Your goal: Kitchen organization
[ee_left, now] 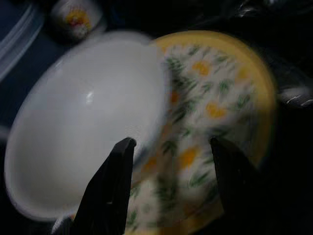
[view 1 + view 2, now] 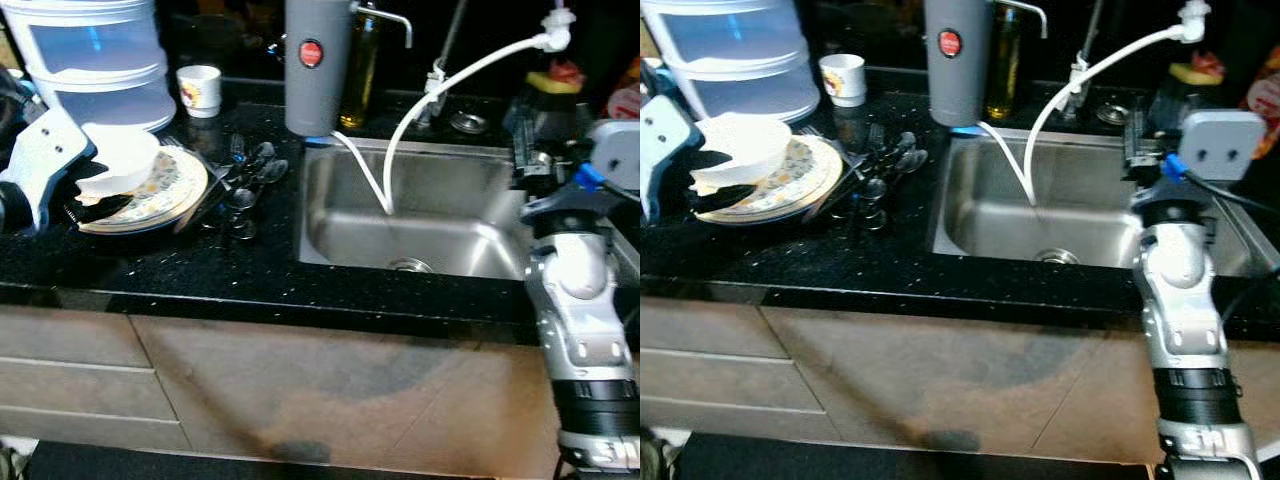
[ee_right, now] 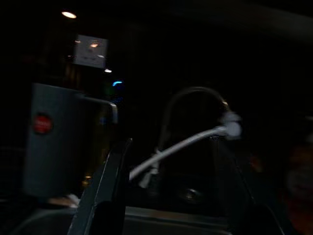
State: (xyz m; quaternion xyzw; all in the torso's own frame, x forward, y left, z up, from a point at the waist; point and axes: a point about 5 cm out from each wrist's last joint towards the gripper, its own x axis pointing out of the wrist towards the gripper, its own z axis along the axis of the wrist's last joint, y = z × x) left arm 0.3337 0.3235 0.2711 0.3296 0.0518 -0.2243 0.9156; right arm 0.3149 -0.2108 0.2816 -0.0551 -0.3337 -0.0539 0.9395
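A white bowl (image 2: 120, 160) lies tilted on a stack of yellow-rimmed floral plates (image 2: 172, 188) on the black counter's left side. My left gripper (image 1: 168, 147) hovers open just above them. One finger (image 1: 115, 171) is over the bowl and the other over the plate (image 1: 215, 98), with the bowl's rim (image 1: 159, 105) between them. Its white wrist (image 2: 45, 160) shows at the far left. My right arm (image 2: 575, 290) is raised at the sink's right edge. Its gripper (image 3: 168, 147) is open, holds nothing and faces the tap.
Several spoons (image 2: 245, 175) lie beside the plates. A steel sink (image 2: 420, 215) has a white hose (image 2: 450, 80) running into it. Behind stand a grey canister (image 2: 317, 60), an oil bottle (image 2: 362, 60), a small cup (image 2: 200, 88) and stacked plastic tubs (image 2: 95, 50).
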